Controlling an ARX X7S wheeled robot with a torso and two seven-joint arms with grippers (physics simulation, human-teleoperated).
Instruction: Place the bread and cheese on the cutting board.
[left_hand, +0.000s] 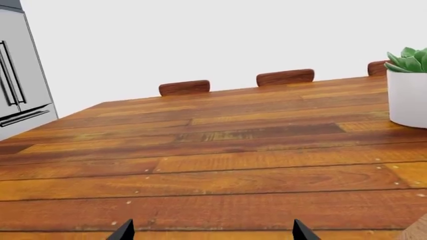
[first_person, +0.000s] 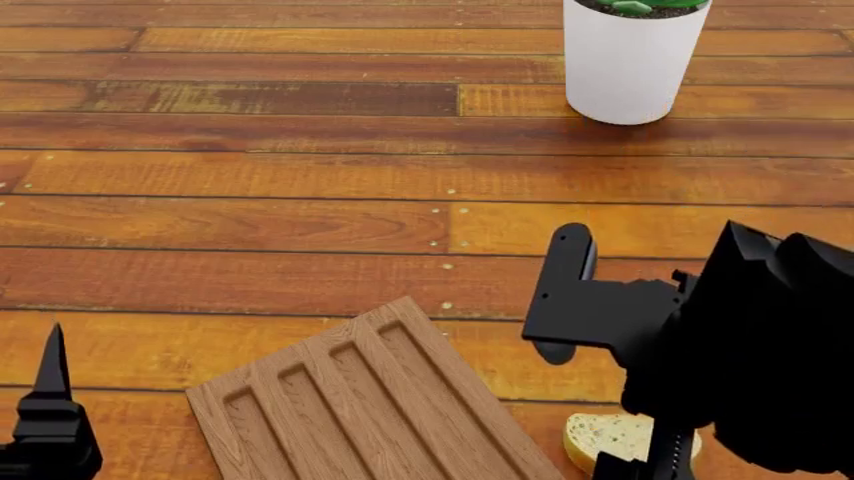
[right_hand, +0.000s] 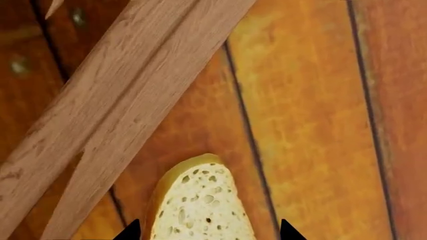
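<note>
The right end effector (right_hand: 205, 234) hangs spread over the bread (right_hand: 200, 200), straddling it for a pickup; the slice lies on the worktop (first_person: 267, 220) near its front edge, beside the cutting board (first_person: 360, 410). The left end effector (left_hand: 208, 232), also spread, holds nothing.

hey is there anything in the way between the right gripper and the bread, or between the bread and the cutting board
Nothing visible. In the right wrist view the bread lies between the two tips of the right gripper, with bare table around it. Only a strip of table separates it from the cutting board, whose visible surface is bare.
</note>
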